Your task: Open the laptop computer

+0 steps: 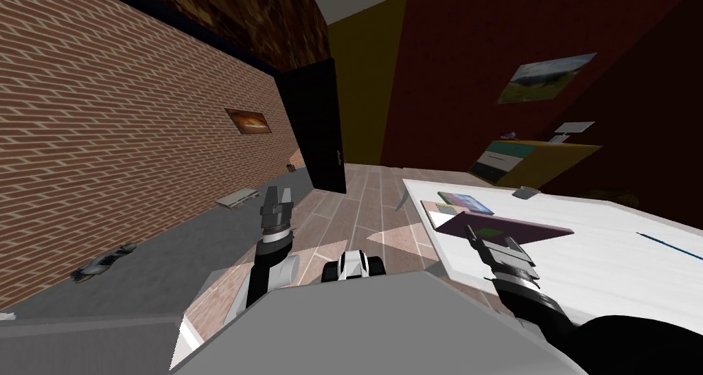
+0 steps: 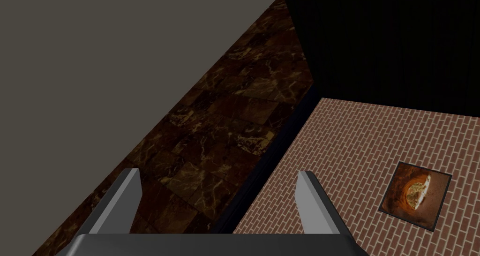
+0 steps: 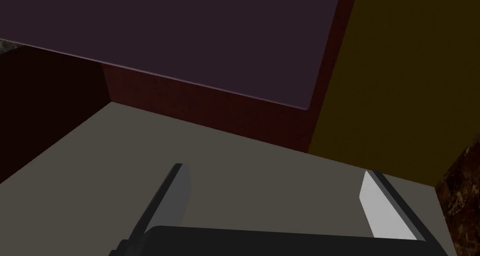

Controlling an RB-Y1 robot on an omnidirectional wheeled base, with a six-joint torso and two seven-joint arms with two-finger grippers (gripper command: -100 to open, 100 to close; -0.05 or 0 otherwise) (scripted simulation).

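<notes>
Fingertips of the right gripper [image 1: 474, 234], lower right of centre, are hard to tell from the laptop [image 1: 511, 228]. It is a flat, dark purple slab near the front of the smooth white table [image 1: 618, 254]. Wrist views show both pairs of blades apart. The left gripper [image 1: 279, 198] stands centre left. Flat books [image 1: 467, 202] lie beyond the laptop.

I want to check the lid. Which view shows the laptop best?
The head view: it takes in the purple laptop on the white table, with the right gripper at its near edge. The right wrist view shows the laptop as a flat dark purple plane with one corner. The left wrist camera faces a wall.
</notes>
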